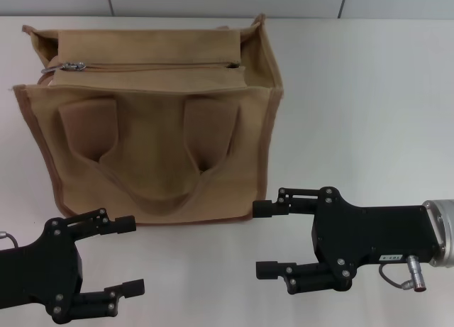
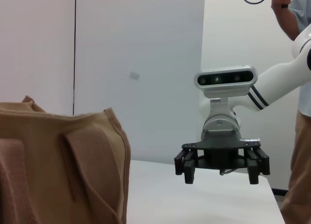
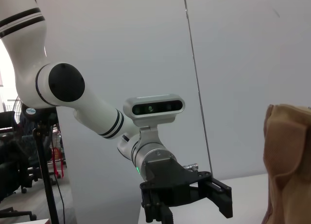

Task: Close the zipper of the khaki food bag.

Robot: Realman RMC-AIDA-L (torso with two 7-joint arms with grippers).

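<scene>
Head view: on the white table (image 1: pixel 369 114), the khaki food bag (image 1: pixel 152 121) stands far-left, zipper (image 1: pixel 149 65) slider at its left end; left hand (image 1: pixel 131 256) and right hand (image 1: pixel 268 239) spread, near. Left wrist view: right hand (image 2: pixel 221 173) spread. Right wrist view: left hand (image 3: pixel 187 207) spread. A one-handed pull would likely drag the unbraced bag.

One khaki food bag (image 1: pixel 152 121) at upper left of the head view, with one zipper (image 1: pixel 149 66), one silver slider (image 1: pixel 74 66) and two looped handles (image 1: pixel 152 153). Two grippers: left gripper (image 1: pixel 131 257) lower left, right gripper (image 1: pixel 268 240) lower right. One white table (image 1: pixel 362 114).
</scene>
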